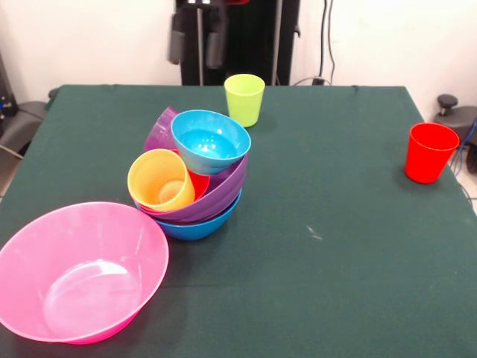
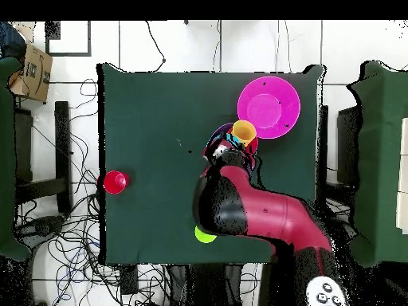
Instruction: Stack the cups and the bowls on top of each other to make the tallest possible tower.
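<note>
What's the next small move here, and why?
Probably shift the gripper over the lime green cup and lower onto its rim. It hangs open and empty; that cup stands upright, apart from the tower, nearest it, while the red cup sits farther off.

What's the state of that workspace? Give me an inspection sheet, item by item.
Surface: green table, one small pale mark near the middle.
Job's things: tower stands on the blue bowl, with the yellow cup tilted on its side inside and the light blue bowl on top. The pink bowl, lime green cup and red cup are upright, each standing alone.
Clutter: nothing seen.
Grippers: gripper open, empty, raised over the tower.
Cables: cables tangled on the floor beside the table.
Surroundings: cardboard box off one corner.
</note>
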